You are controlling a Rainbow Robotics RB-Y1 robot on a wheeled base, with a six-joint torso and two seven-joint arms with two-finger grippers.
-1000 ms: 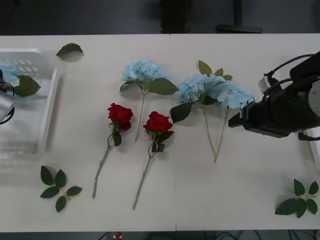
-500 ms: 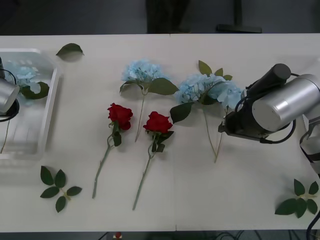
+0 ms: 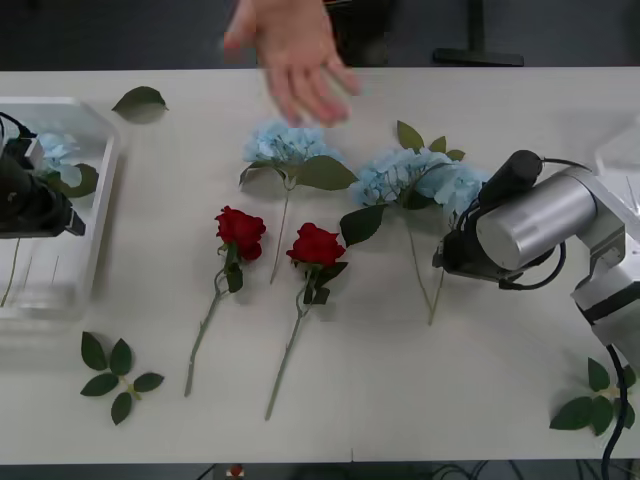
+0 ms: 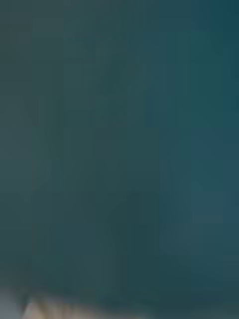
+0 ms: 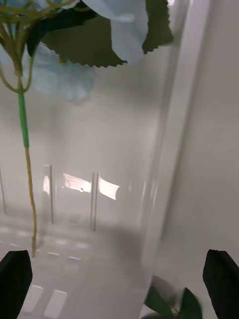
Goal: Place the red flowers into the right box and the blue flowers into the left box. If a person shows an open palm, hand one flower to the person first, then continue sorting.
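Observation:
A person's open hand [image 3: 293, 58] reaches over the table's far edge, palm showing. Two red flowers [image 3: 240, 232] [image 3: 316, 245] lie mid-table with stems toward me. Blue flowers [image 3: 288, 143] [image 3: 425, 180] lie behind them. One more blue flower [image 5: 119, 30] lies inside the left box [image 3: 98, 215]. My left gripper [image 5: 119, 286] hangs open over that box beside its long wall [image 5: 174, 149], holding nothing. My right gripper [image 3: 445, 258] sits low at the stems of the right-hand blue flowers, hidden behind its own wrist. An edge of the right box [image 3: 622, 150] shows at far right.
Loose leaf sprigs lie at front left [image 3: 118, 366] and front right [image 3: 600, 396], and a single leaf [image 3: 140, 99] lies at the back left. Bare table stretches along the front between the rose stems and the right sprig.
A person's open hand has come in over the far edge. My left arm has swung over the left box. My right arm has settled lower by the blue flower stems.

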